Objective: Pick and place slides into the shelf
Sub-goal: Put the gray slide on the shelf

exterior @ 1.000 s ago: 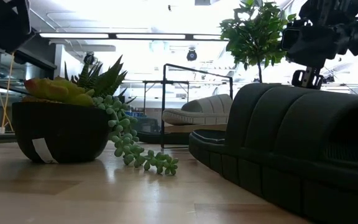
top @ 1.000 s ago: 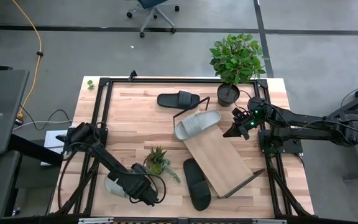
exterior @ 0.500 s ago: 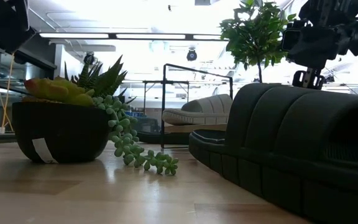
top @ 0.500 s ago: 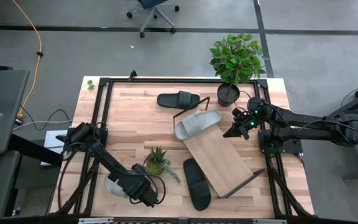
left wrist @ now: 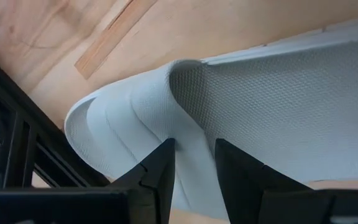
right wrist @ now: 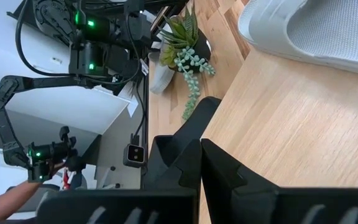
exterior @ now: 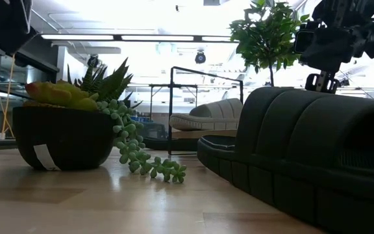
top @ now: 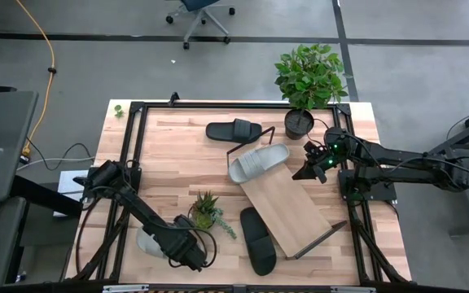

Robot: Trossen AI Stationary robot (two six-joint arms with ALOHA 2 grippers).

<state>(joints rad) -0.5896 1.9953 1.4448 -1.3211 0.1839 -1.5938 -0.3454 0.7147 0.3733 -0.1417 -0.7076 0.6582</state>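
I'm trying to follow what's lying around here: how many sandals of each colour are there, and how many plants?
Light grey sandals: 2, one on the shelf, one on the table under the left gripper
Black sandals: 2
Potted plants: 2
Total: 6

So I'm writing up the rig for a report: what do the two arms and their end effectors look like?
Both arms are dark, jointed, with black cables along them. The right end effector has small green lights by its wrist. The left end effector has two dark, angular, flat-faced fingers.
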